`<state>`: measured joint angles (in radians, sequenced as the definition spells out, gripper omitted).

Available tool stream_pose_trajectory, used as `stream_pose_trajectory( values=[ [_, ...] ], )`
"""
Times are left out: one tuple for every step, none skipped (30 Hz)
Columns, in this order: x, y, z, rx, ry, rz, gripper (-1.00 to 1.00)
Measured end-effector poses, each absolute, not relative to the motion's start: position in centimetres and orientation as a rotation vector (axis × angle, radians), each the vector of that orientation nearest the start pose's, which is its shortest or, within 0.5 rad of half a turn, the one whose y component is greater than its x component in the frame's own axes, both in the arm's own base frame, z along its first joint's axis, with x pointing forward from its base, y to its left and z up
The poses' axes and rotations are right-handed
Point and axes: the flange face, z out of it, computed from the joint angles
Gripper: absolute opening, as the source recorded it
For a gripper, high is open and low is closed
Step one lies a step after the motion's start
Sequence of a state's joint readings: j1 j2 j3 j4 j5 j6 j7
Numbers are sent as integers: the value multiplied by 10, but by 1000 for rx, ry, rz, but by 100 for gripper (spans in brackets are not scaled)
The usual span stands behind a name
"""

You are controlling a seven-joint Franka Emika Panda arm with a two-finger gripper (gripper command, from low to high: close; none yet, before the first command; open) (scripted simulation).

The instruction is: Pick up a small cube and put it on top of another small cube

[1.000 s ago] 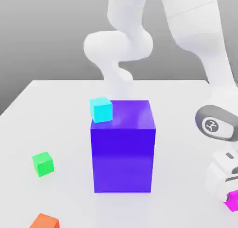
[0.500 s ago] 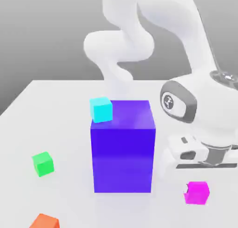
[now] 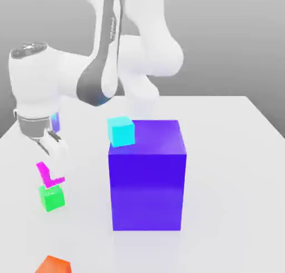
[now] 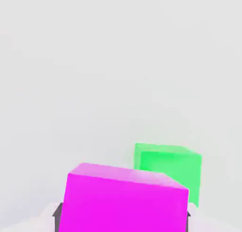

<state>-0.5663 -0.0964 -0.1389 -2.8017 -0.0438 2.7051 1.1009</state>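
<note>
Your arm reached toward the exterior view's left.
Its gripper (image 3: 49,171), pointing down above the green cube (image 3: 52,198), was clamped on the magenta cube (image 3: 49,176).

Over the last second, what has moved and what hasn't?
The gripper, shut on the magenta cube, carried it from the exterior view's lower right across to its left, now just above the green cube. The green, cyan, orange cubes and blue block stayed put.

White tabletop (image 3: 234,155), plain grey backdrop (image 3: 234,38) behind, soft even light.
</note>
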Motion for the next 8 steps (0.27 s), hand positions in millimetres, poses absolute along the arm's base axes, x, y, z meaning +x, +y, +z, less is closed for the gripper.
stream_pose_trajectory(
  values=[
    [286,-244,227,-1984,2438,0,-100],
    [285,-245,219,-1977,2441,0,-100],
    [284,-246,209,-1972,2444,-1,-100],
    [283,-246,200,-1970,2445,-1,-100],
    [283,-245,190,-1973,2443,-1,-100],
    [282,-245,182,-1972,2444,-1,100],
    [282,-245,182,-1972,2444,-1,100],
    [282,-245,182,-1973,2444,-1,100]
  ],
)
